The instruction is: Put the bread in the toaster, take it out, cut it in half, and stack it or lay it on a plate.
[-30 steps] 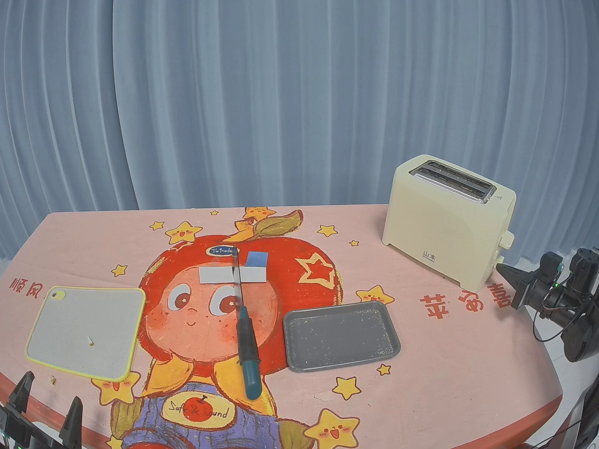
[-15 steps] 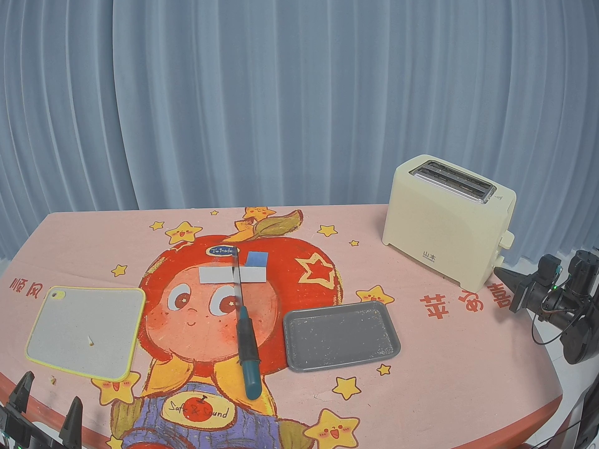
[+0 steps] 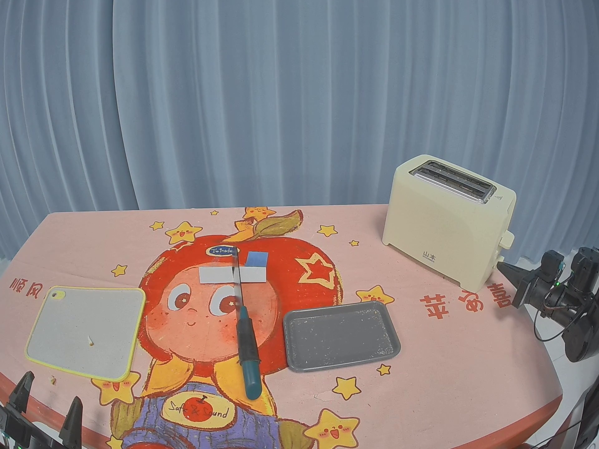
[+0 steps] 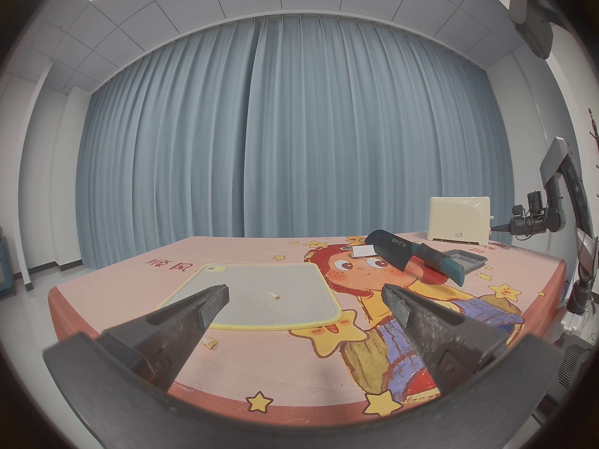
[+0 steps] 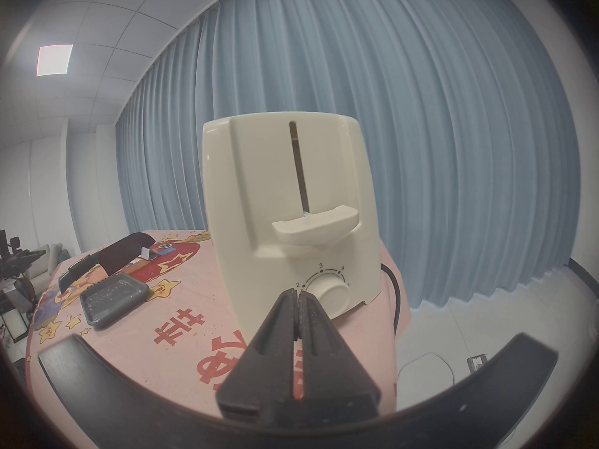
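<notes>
The cream toaster (image 3: 446, 219) stands at the table's right rear, its two slots facing up. My right gripper (image 3: 501, 267) is shut and hovers just off the toaster's lever end. In the right wrist view the shut right gripper (image 5: 298, 299) points at the dial (image 5: 327, 291), below the lever (image 5: 315, 222), which sits at the bottom of its slot. My left gripper (image 3: 47, 400) is open at the front left edge, near the cutting board (image 3: 84, 330); the left gripper (image 4: 306, 297) holds nothing. A blue-handled knife (image 3: 245, 325) lies mid-table. The grey plate (image 3: 340, 335) is beside it.
White and blue cards (image 3: 215, 274) lie under the knife's blade. A crumb (image 3: 92, 341) rests on the board and another crumb (image 3: 53, 380) lies by its front edge. Open tablecloth lies between the plate and the toaster. A blue curtain hangs behind the table.
My right gripper dipped slightly beside the toaster's lever end, then rose back a little. Everything else stayed put.
</notes>
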{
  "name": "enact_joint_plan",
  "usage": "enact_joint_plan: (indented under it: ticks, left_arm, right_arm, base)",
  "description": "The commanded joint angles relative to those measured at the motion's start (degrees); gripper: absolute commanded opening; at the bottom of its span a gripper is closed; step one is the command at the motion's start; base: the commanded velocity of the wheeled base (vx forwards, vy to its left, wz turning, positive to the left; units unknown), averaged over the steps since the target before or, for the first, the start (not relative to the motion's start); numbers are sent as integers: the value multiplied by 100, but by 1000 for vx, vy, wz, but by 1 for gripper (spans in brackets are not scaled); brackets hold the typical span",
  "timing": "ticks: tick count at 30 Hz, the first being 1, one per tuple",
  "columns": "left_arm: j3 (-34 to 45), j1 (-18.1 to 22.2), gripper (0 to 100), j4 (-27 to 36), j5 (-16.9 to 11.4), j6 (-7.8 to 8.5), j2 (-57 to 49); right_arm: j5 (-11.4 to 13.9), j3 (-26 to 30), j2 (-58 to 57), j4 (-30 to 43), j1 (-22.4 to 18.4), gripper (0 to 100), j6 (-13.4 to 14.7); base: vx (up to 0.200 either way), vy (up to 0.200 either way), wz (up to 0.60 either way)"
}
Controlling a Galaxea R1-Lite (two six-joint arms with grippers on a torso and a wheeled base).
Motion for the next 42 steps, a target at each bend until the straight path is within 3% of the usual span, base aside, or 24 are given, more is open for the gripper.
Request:
enact_joint_plan:
  ticks: [1,42]
  left_arm:
    - [92,-1,100,0,1,-1,7]
    - [92,-1,100,0,1,-1,7]
  right_arm:
    - [3,-15,-28,-56,-18,0,0]
    - [-59,38,244,-56,-18,0,-71]
  base:
    - [0,0,0]
    - [0,0,0]
